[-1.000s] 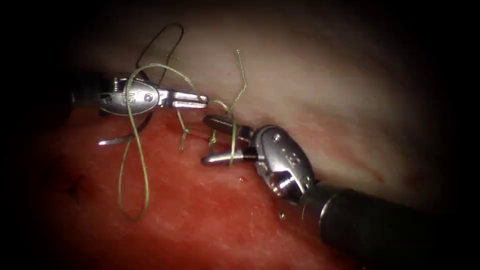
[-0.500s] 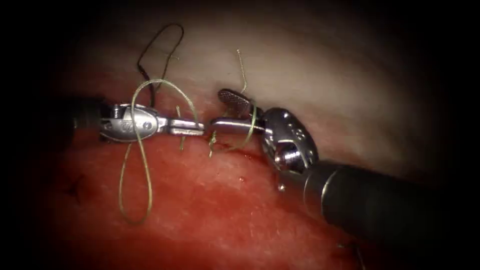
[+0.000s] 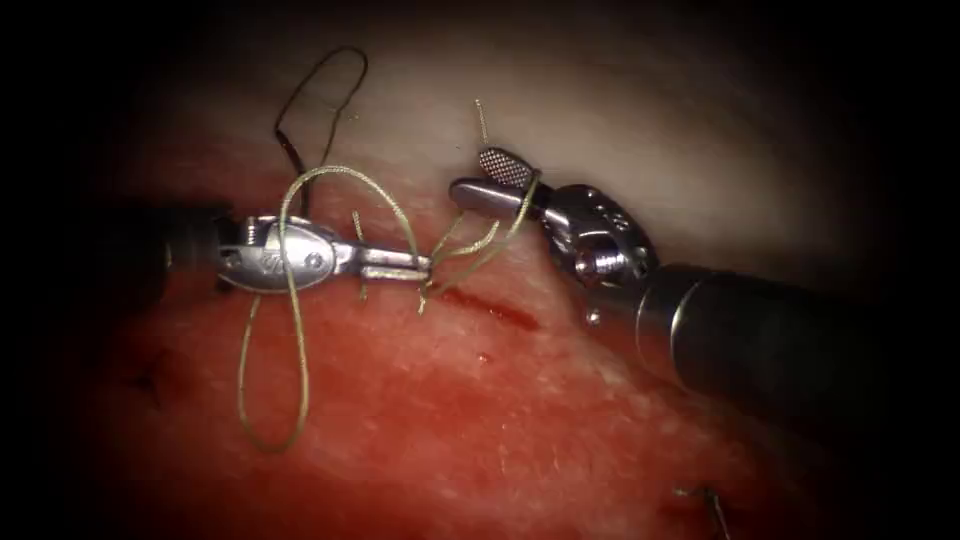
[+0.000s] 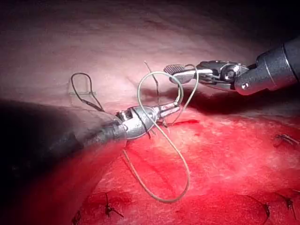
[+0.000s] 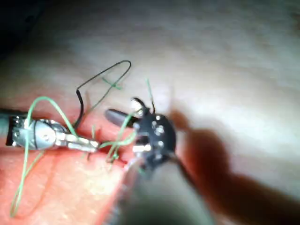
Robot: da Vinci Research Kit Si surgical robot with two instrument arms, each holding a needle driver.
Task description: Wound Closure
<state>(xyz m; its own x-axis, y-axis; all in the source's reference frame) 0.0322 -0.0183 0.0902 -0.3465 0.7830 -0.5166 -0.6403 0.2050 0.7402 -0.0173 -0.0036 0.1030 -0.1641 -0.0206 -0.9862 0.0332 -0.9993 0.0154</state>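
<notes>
Nearest the endoscope lies the red, wet tissue (image 3: 480, 420); a long loop of pale green thread (image 3: 270, 400) rests on it, to the left of the short dark red cut (image 3: 495, 310); a small stitch knot (image 3: 710, 500) sits far right. Farther back, the left hand (image 3: 415, 266) reaches in level from the left; its jaws are closed on the thread just beside the cut's left end, and another turn of thread arches over its wrist. Beyond, on the paler tissue, the right hand (image 3: 490, 178) has its jaws parted; thread loops around the outside of both, gripped by neither. A dark curved needle (image 3: 320, 95) lies farthest back, upper left, free of both hands and apparently out of the tissue. To handle this well, I judge the thread needs steady, even tension, kept low along the cut; any jerk risks tearing the tissue edge.
</notes>
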